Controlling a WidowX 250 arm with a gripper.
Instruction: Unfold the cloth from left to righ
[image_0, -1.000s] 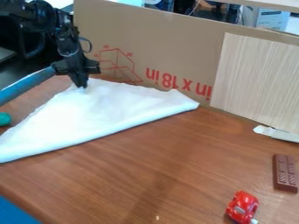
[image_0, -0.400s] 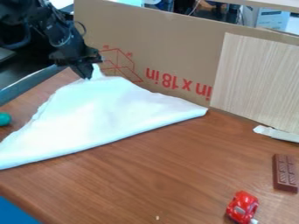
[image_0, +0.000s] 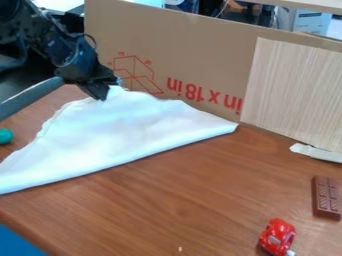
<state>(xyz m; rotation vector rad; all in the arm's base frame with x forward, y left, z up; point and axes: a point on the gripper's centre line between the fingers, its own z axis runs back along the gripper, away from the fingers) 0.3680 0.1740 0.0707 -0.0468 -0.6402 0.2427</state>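
On the table (image_0: 200, 200), seemingly folded white cloth (image_0: 120, 135)

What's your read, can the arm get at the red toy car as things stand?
Probably yes, though its reach is hard to judge. The gripper is at the back of the white cloth, which lies low between it and the red toy car. Nothing covers the car; the chocolate bar sits apart.
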